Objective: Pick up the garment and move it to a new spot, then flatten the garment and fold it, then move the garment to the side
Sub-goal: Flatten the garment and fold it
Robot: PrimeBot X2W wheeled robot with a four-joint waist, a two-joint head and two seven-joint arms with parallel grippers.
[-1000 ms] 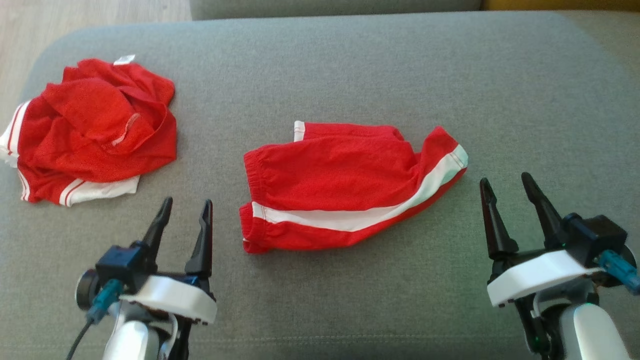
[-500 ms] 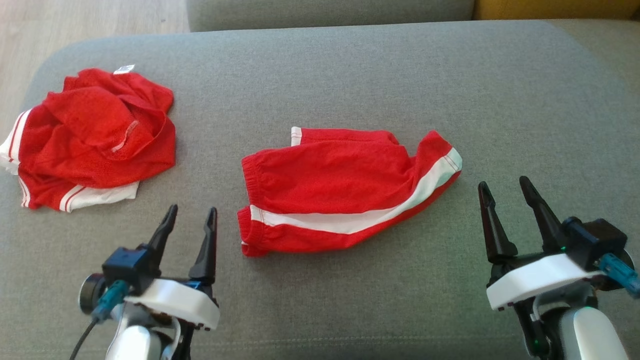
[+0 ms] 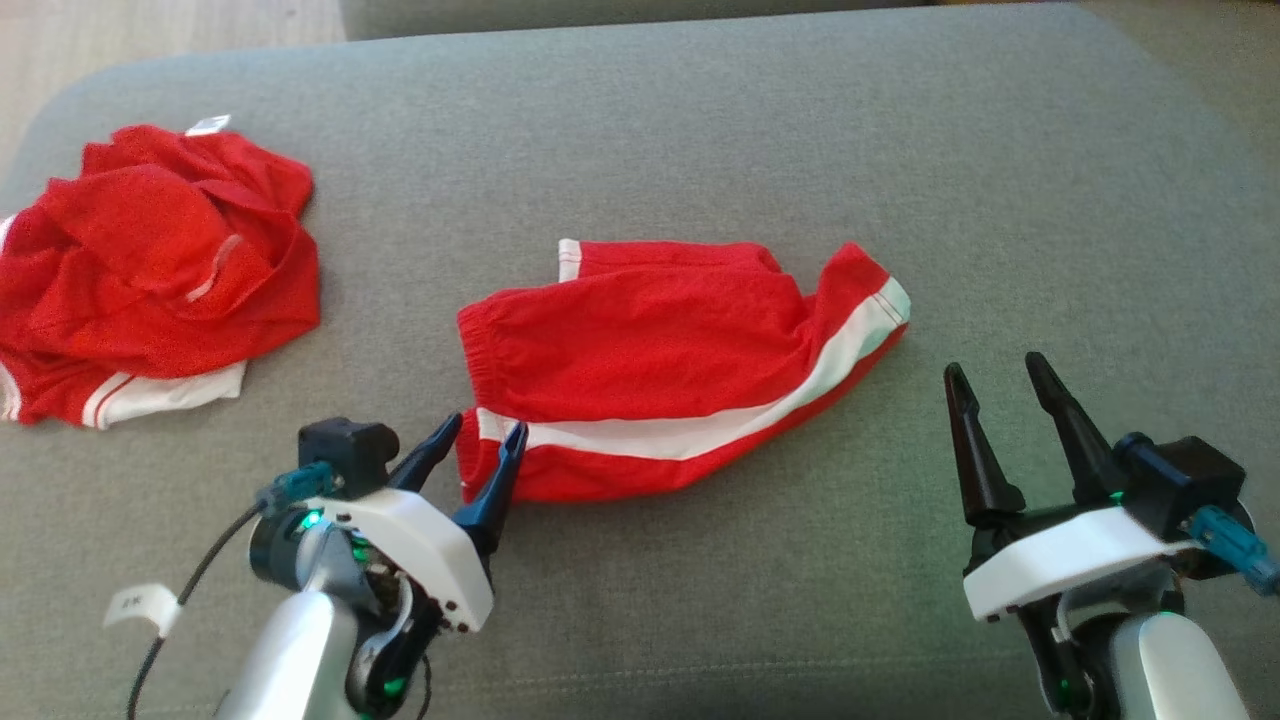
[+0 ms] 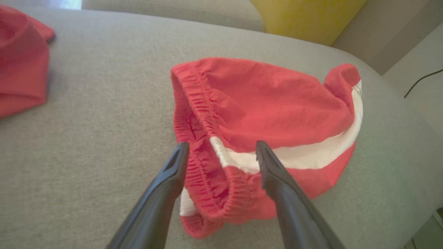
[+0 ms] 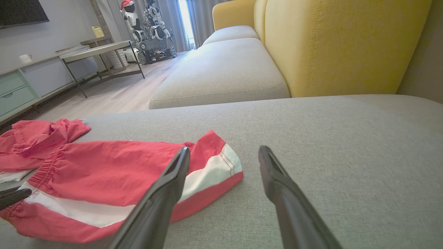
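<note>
We see the red fabric shorts with a white side stripe point(image 3: 680, 375) lying folded near the middle of the grey fabric sofa cushion point(image 3: 700, 120), their gathered elastic waistband point(image 4: 197, 100) toward our left and the leg hem toward our right. The white stripe runs along the near edge and curves up at the hem end.

Our left gripper point(image 3: 487, 427) is at the near waistband corner with its two dark fingers spread wide; in the left wrist view the fingers stand either side of that corner, the bunched elastic between them. We cannot tell whether the tips touch the cloth, and nothing is pinched.

Our right gripper point(image 3: 994, 367) is likewise spread and holds nothing; it sits over bare cushion near the hem end, apart from the shorts.

A crumpled red garment with white trim point(image 3: 150, 270) lies at the far left of the cushion, well apart from the shorts; a yellow upholstered backrest point(image 5: 346, 45) rises beyond the cushion in the right wrist view.
</note>
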